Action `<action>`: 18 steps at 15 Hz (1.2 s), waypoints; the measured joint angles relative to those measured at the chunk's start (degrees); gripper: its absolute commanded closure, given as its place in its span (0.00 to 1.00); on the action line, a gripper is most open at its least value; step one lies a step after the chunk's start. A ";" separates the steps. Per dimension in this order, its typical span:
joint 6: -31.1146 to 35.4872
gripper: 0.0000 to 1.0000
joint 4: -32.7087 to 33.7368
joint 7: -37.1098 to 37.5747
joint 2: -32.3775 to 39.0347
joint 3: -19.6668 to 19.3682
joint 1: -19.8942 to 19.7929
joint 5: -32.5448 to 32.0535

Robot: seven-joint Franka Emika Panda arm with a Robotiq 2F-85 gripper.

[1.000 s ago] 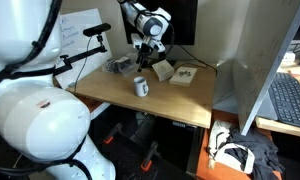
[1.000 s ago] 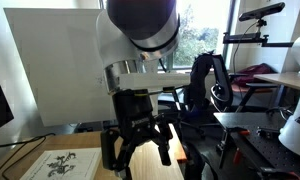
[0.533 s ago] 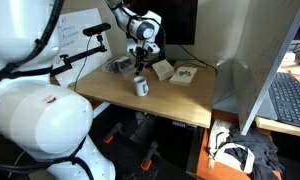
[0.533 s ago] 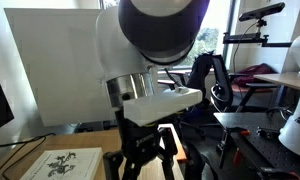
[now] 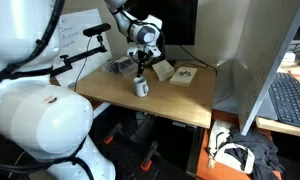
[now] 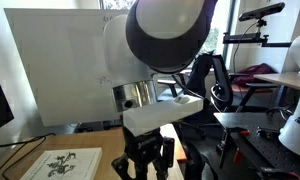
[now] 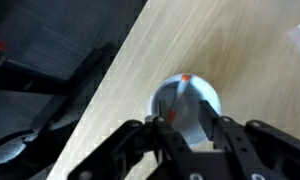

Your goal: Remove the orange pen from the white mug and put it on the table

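My fingers (image 7: pixel 140 138) hang open astride the orange pen (image 7: pixel 180 95) in the white mug (image 7: pixel 201 101), and closing off-centre could knock that mug over on the desk (image 7: pixel 225 40).

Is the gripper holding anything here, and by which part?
Nothing yet: the gripper has its fingers open around the orange pen in the white mug.

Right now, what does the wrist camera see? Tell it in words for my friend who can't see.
Looking down from the wrist, the robot's open claw hangs over a white mug with an orange pen poking out of it. The mug sits on a light wooden table near its edge, with dark floor beyond.
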 measured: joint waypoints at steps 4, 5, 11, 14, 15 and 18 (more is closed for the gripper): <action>0.02 0.54 0.56 0.01 1.61 -0.01 -0.30 0.15; 0.02 0.57 0.93 0.01 2.16 -0.01 -0.30 0.22; 0.02 0.80 4.27 0.00 5.82 0.09 -0.29 1.20; -0.06 0.74 5.91 0.00 7.47 0.30 -0.29 1.46; -0.14 0.74 6.37 0.00 8.00 0.41 -0.28 1.57; -0.46 0.75 7.49 0.00 9.65 0.82 -0.28 2.31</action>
